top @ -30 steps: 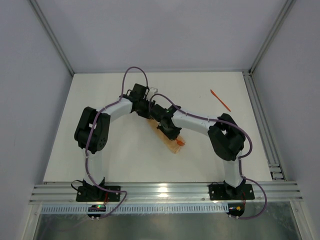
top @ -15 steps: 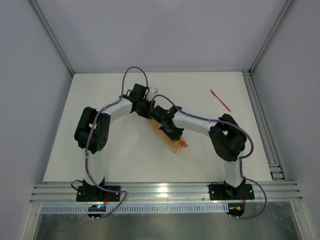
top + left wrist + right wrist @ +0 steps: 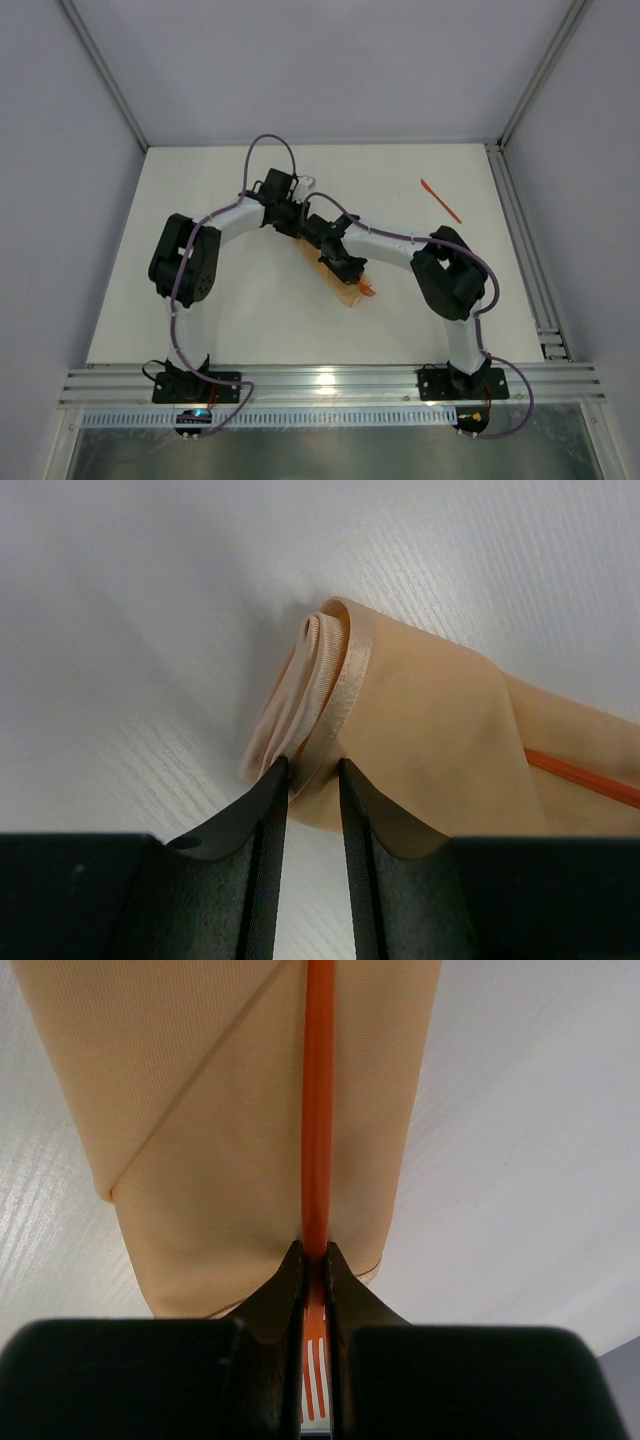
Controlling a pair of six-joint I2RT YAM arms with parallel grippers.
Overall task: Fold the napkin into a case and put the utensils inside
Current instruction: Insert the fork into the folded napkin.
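At the left of the table (image 3: 250, 320), seen from above, the left gripper (image 3: 290, 222) meets the far end of the case (image 3: 350, 297), a narrow strip of peach-orange cloth lying diagonally on the white, faintly grained surface. Its wrist view shows the left gripper (image 3: 312, 770) with dark, matte fingers (image 3: 265, 820) drawn to a narrow gap and closing on the looped end of the case (image 3: 430, 730), where a ribbed, slightly glossy hem curls over itself in soft layers. Toward the centre, the cloth is smooth, finely woven and flat, with one fold edge running obliquely across its face. A thin orange-red plastic fork (image 3: 580, 777) emerges from beneath a cloth layer at the right of that view. Right of centre, the right gripper (image 3: 345, 268) hangs over the near end of the case; its wrist view shows the right gripper (image 3: 313, 1250) pressed together on the straight, glossy handle of the fork (image 3: 318, 1110), the orange-red tines lying between the fingers (image 3: 285, 1290). The handle runs lengthwise along the case (image 3: 220, 1110); how far its far end sits inside a fold cannot be settled from this view. Far right on the table, well apart from both arms, lies the second utensil (image 3: 440, 200), a slim orange-red stick.
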